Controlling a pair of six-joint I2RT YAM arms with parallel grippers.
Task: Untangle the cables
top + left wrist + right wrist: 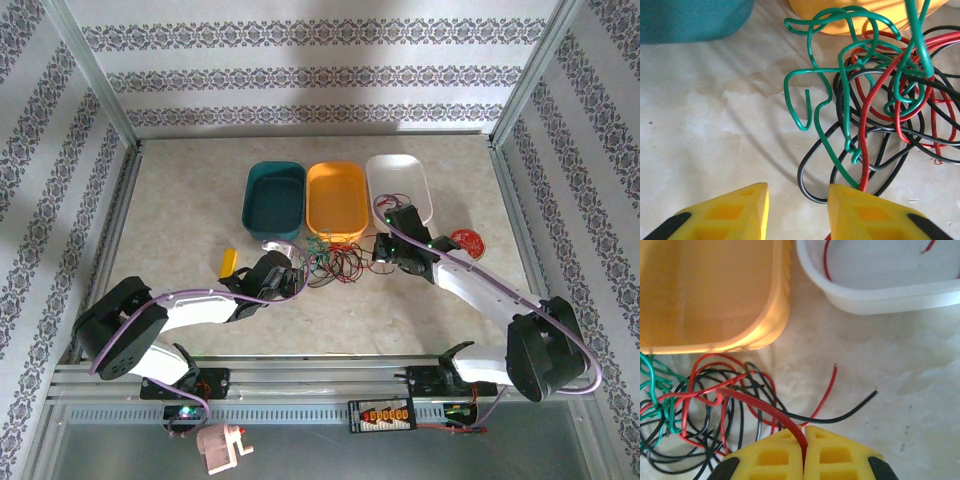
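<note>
- Mostly, the job is still ahead: on the beige table (200,310) the thin red, green and black cables (335,262) lie in one knotted heap, at 6 o'clock of the orange plastic tray (336,200).
- The white plastic tray (372,185), at 1 o'clock of the heap, already holds a loose red strand (826,262).
- The right gripper (803,432), at 3 o'clock, pinches a red cable (760,405).
- The left gripper (797,192), at 9 o'clock, stands with jaws apart, nothing between them.
</note>
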